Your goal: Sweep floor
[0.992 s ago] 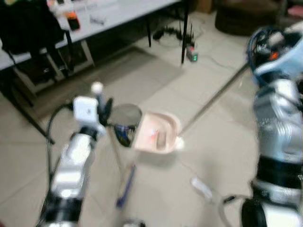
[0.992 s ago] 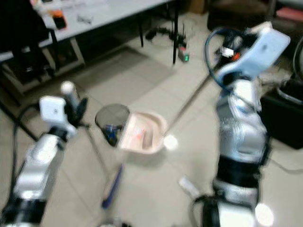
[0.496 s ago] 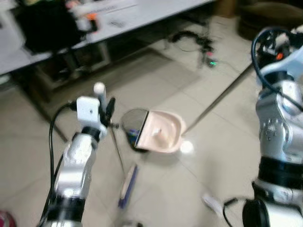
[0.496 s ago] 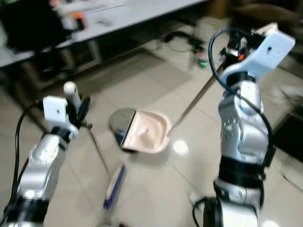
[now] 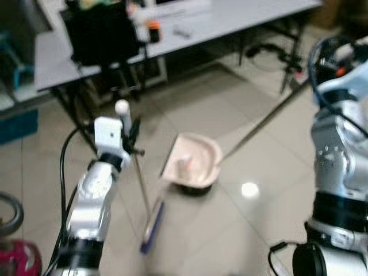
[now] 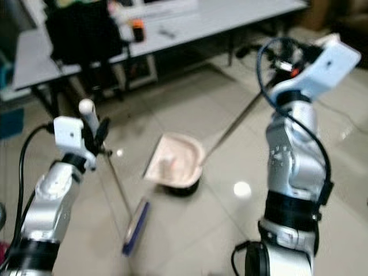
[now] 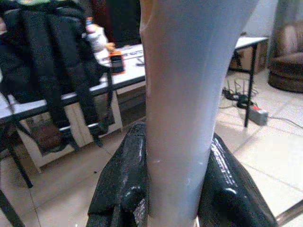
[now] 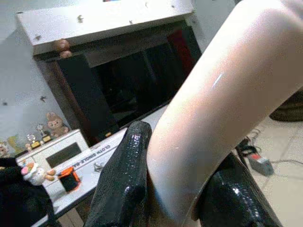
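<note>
My left gripper (image 5: 130,135) is shut on the thin broom handle (image 7: 178,109), just under its white knob (image 5: 121,106). The rod slants down to the blue broom head (image 5: 152,227) on the tiled floor. The pale pink dustpan (image 5: 193,160) is tilted up over a dark round object (image 5: 194,187) on the floor. Its long handle (image 5: 261,122) runs up to my right gripper (image 6: 280,64), which is shut on the pale grip (image 8: 222,94). A black finger (image 8: 125,182) presses against that grip.
A grey table (image 5: 230,20) spans the back, with a black backpack (image 5: 100,34) and small items on it. Cables and a power strip (image 5: 282,54) lie under its right end. A red object (image 5: 20,256) sits at the bottom left, and a blue box (image 5: 17,123) at the left.
The camera has swung, so the whole scene has shifted. The dustpan, which was beside the dark round object, now lies over it. Both grippers keep their hold.
</note>
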`<state>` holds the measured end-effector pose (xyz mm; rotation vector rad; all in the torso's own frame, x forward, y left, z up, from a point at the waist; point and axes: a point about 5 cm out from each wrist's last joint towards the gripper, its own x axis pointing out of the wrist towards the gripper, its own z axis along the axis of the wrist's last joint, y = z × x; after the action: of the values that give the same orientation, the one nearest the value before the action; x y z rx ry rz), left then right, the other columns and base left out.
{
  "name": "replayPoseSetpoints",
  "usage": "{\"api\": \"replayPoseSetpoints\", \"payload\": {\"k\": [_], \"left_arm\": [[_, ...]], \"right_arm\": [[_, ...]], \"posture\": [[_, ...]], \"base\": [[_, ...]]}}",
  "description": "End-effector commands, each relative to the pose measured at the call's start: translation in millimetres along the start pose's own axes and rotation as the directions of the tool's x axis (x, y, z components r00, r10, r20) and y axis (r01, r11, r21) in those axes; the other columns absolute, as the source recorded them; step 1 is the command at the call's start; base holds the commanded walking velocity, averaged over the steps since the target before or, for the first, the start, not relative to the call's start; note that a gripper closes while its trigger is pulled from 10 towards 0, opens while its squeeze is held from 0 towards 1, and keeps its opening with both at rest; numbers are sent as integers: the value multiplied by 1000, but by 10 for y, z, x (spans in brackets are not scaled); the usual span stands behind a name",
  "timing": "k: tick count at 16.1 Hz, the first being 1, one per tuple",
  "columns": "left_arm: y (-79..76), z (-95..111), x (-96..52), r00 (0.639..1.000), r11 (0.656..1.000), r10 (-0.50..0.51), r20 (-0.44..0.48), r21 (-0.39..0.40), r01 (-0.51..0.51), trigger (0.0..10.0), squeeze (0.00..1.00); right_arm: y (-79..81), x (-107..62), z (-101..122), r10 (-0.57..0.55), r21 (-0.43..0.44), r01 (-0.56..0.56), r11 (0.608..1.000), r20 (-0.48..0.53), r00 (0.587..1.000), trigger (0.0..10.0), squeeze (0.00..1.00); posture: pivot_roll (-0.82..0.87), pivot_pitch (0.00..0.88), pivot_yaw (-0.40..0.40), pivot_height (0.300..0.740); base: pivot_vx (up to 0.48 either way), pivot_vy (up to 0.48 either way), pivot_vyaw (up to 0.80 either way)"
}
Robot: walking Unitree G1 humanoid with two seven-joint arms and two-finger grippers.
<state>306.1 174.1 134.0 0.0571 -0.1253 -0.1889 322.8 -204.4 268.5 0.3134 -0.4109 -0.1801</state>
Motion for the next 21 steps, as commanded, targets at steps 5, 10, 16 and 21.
{"api": "replayPoseSetpoints", "payload": {"k": [5, 10, 16, 21], "left_arm": [[88, 79, 4, 999, 999, 23, 31, 37, -25, 10000, 0], [85, 76, 10, 999, 999, 18, 30, 40, -19, 10000, 0], [69, 70, 20, 1000, 999, 8, 26, 38, -9, 10000, 0], [59, 46, -10, 1000, 1000, -3, 27, -6, 3, 10000, 0]], "right_arm": [[110, -2, 101, 17, 61, -20, 998, 63, 998, 10000, 0], [62, 0, 113, -9, 57, 5, 998, 72, 997, 10000, 0], [20, 2, 116, -17, 58, 13, 998, 63, 998, 10000, 0], [-1, -11, 96, -25, 58, 22, 998, 58, 998, 10000, 0]], "posture": [[-16, 30, 100, 740], [-17, 32, 104, 740], [-20, 40, 110, 740], [-20, 49, 111, 740]], "base": [[426, 0, 0], [427, 0, 0], [426, 0, -366], [0, 0, 0]]}}
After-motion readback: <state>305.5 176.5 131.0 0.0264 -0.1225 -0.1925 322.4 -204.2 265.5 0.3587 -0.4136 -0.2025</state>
